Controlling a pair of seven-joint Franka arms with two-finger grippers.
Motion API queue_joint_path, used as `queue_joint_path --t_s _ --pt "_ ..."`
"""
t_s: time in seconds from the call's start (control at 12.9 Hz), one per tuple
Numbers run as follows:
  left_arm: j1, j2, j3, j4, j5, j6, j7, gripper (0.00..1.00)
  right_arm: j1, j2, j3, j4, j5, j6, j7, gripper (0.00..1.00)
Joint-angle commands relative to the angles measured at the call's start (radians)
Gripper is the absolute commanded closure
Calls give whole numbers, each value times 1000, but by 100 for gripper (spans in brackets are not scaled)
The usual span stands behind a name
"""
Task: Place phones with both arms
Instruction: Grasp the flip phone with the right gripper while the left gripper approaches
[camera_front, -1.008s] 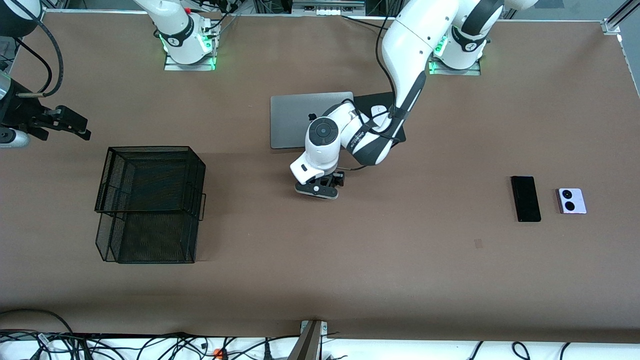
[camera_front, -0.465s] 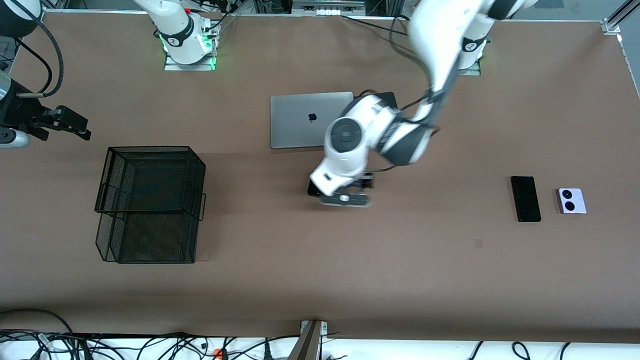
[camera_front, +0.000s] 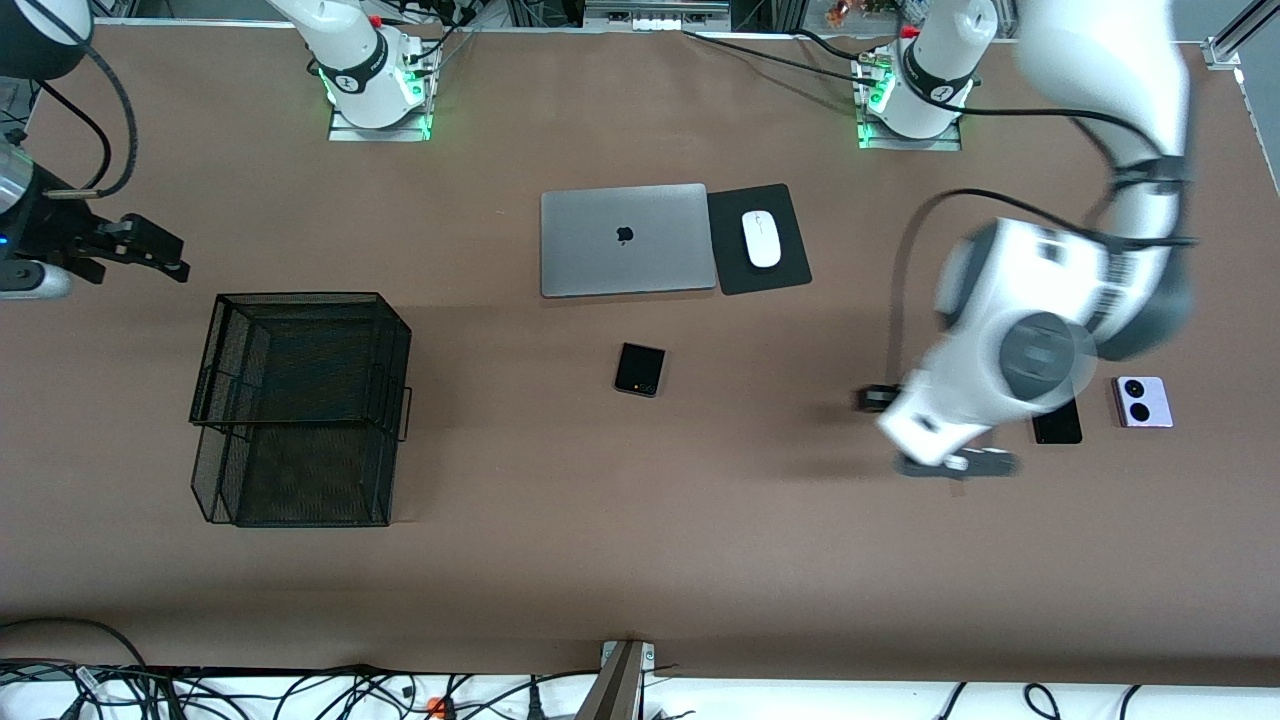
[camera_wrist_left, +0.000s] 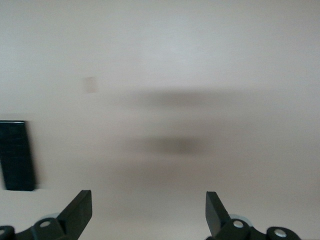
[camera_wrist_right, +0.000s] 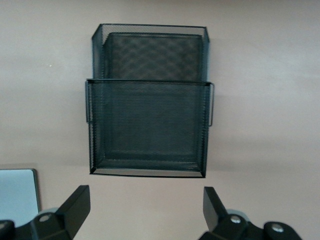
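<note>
The left hand (camera_wrist_left: 148, 220) has left the small black phone (camera_front: 640, 369) mid-surface — spread, empty, now beside the long black phone (camera_front: 1057, 428); right hand (camera_wrist_right: 145, 215) waits, spread.

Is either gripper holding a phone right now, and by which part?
Nothing is held. The left gripper is open over bare table beside the long black phone; the right gripper waits open, above the mesh basket.
</note>
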Motion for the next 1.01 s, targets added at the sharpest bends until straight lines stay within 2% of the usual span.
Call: queue_joint_path --t_s 0.0,0.23,0.39,0.54,0.7,0.93 --pt "115 -60 -18 -106 60 6 140 0 104 19 4 3 -4 8 74 0" --pt "279 -67 -27 -279 66 232 308 0 294 74 4 21 -11 62 360 0" --pt "298 -112 -21 -452 66 416 316 0 417 153 4 59 2 103 518 0" --pt "356 -117 -21 -569 99 573 357 0 541 273 4 165 -1 136 681 0" --pt "399 -106 -21 -601 107 667 429 0 637 409 4 297 -4 146 841 0" --pt "440 -84 -22 -624 107 687 434 0 746 584 -4 455 -35 202 970 0"
